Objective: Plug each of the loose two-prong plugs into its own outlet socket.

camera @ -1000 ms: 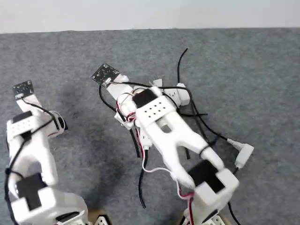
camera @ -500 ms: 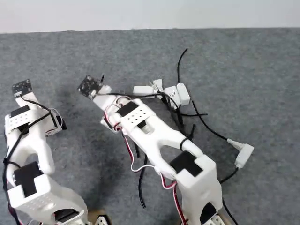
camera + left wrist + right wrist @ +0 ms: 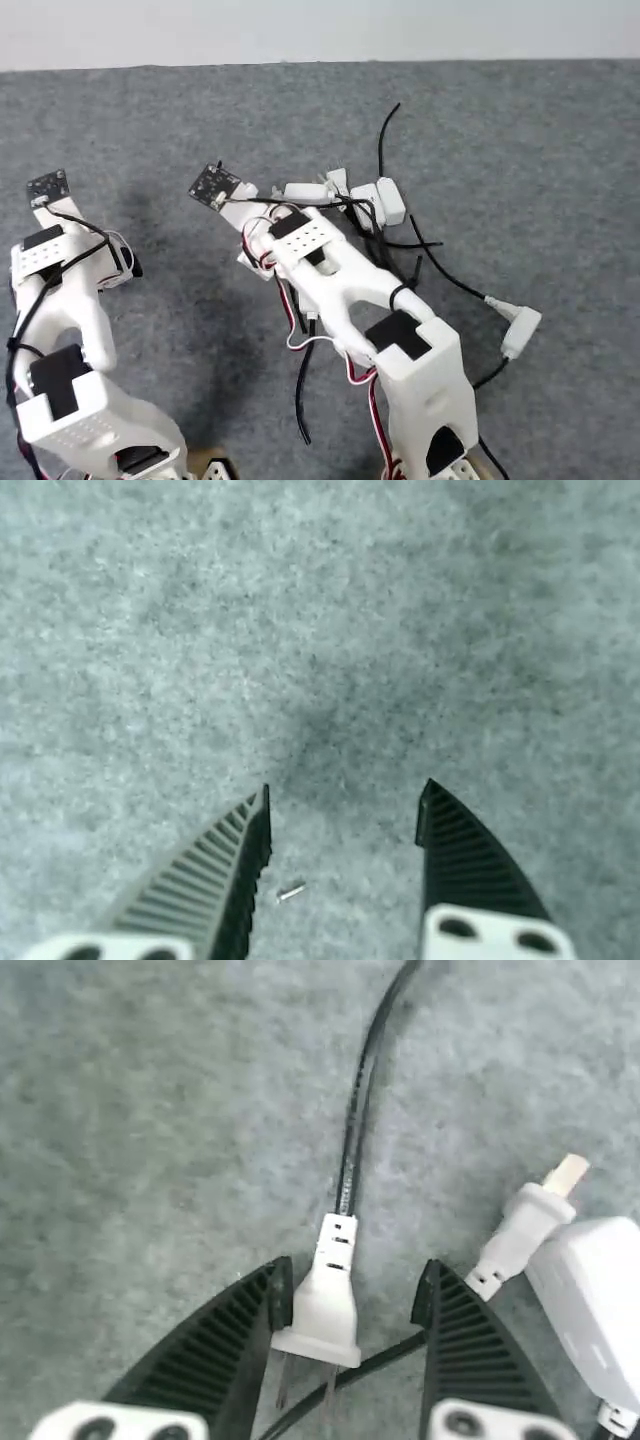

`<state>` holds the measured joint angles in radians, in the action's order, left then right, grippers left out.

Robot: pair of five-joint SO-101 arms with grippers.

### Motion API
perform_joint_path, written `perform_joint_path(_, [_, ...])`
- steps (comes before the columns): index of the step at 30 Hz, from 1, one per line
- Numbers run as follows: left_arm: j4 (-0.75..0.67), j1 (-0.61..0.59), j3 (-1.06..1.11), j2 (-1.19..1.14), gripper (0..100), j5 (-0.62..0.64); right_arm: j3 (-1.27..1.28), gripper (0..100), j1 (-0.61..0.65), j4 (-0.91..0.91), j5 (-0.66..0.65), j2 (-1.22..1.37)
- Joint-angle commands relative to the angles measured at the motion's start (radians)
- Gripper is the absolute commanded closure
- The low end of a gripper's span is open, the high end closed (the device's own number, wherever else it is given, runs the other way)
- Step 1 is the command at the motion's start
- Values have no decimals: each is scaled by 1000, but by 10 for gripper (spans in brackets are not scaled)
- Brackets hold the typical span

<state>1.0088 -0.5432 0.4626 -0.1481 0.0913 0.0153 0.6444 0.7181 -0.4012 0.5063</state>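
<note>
On the grey felt-like table cover (image 3: 560, 150), the right gripper (image 3: 355, 1265) sits with its black ribbed fingers (image 3: 250, 1335) spread apart, straddling a small white two-prong plug (image 3: 325, 1305). So it's open and not squeezing anything. One finger is right up against the plug body, and I can't tell if it's actually touching. The other finger is clearly apart from it. The plug lies flat with its prongs pointing back toward the wrist, and its thin black cord (image 3: 365, 1090) runs away from the gripper.

Just beside it is a second white plug (image 3: 522, 1228) with a pale prong sticking out, lying right next to a white boxy outlet block (image 3: 595, 1300). From the high view, that whole bunch of white outlet pieces (image 3: 380, 200) and tangled black cords sits near the middle of the table, at the end of the right arm (image 3: 340, 280). Another white plug on a cord (image 3: 518, 328) lies well apart, off toward the right side.

The left gripper (image 3: 346, 787) is well away from all that. It's open too, holding nothing, hanging over bare cover with a tiny metallic sliver (image 3: 291, 891) between its fingers.
</note>
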Motion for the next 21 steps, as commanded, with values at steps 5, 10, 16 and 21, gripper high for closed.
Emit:
perform_joint_path(5, [12, 2, -44, 5, 779, 6, -60, 946, -18, -8, -20, -8])
perform_joint_path(10, [12, 2, -44, 5, 779, 6, -58, 930, -2, 12, -104, -8])
perform_joint_path(16, [12, 2, -44, 5, 779, 6, -77, 854, 4, 16, -104, -5])
perform_joint_path(21, [12, 2, -44, 5, 779, 6, -224, 881, 5, 139, -109, 85])
